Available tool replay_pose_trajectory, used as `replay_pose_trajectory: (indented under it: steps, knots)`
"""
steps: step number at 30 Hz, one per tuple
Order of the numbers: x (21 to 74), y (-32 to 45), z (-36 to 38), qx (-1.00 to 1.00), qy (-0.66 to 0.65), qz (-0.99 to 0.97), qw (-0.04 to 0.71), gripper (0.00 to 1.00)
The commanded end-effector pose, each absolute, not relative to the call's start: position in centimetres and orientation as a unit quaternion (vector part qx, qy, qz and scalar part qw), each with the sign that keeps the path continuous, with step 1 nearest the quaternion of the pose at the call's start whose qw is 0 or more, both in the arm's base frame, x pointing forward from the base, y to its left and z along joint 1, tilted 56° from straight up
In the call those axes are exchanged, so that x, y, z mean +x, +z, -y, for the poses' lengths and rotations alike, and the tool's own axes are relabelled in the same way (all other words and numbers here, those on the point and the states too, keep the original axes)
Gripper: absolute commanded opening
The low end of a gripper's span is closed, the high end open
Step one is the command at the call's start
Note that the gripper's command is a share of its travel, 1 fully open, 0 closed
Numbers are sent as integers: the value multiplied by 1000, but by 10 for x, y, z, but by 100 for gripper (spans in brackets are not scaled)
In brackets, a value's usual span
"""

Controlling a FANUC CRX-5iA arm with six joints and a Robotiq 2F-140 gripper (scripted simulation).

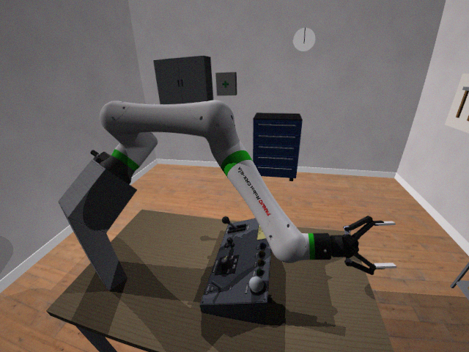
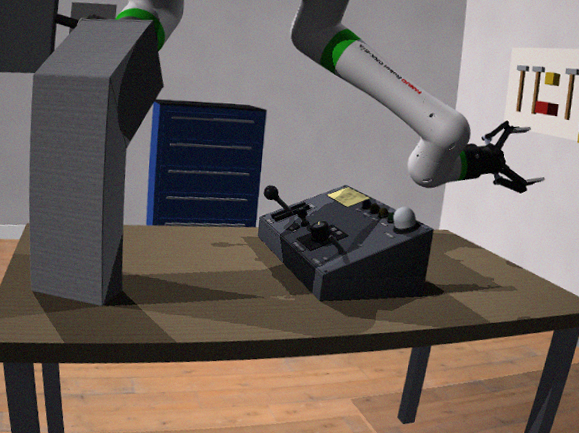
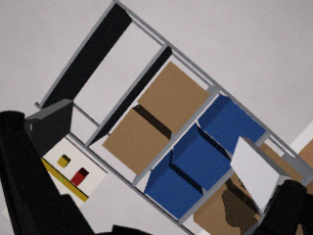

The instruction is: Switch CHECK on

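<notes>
The dark grey console (image 1: 238,268) stands on the table, and also shows in the exterior view (image 2: 345,239). Its sloped top carries a ball-ended lever (image 1: 226,220), a black knob (image 2: 320,230), a row of round buttons (image 1: 261,257), a white dome (image 1: 257,284) and a yellow label (image 2: 347,195). I cannot read which control is CHECK. My gripper (image 1: 386,244) (image 2: 528,155) is open and empty. It hangs in the air to the right of the console and well above the table, pointing away from it. The wrist view shows the fingers, not the console.
The arm's grey pedestal (image 2: 76,166) stands at the table's left end. The forearm (image 1: 272,219) crosses above the console's back. The wrist camera faces a metal shelf (image 3: 196,147) with brown and blue boxes. A blue drawer cabinet (image 2: 205,163) stands by the far wall.
</notes>
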State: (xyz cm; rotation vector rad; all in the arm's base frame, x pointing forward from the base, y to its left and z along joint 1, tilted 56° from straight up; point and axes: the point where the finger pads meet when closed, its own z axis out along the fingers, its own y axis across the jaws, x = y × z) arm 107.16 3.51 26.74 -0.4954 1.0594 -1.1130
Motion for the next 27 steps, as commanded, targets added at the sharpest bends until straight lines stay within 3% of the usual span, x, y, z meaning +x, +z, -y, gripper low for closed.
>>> replay_pose_trajectory:
  steps: [1,16,27]
  knots:
    - [1072,268,-34,-221,-498,-474,691,100]
    - [1066,292,32,-142,-498,-525,675,100]
    - [1028,308,166,22,-483,-617,621,100]
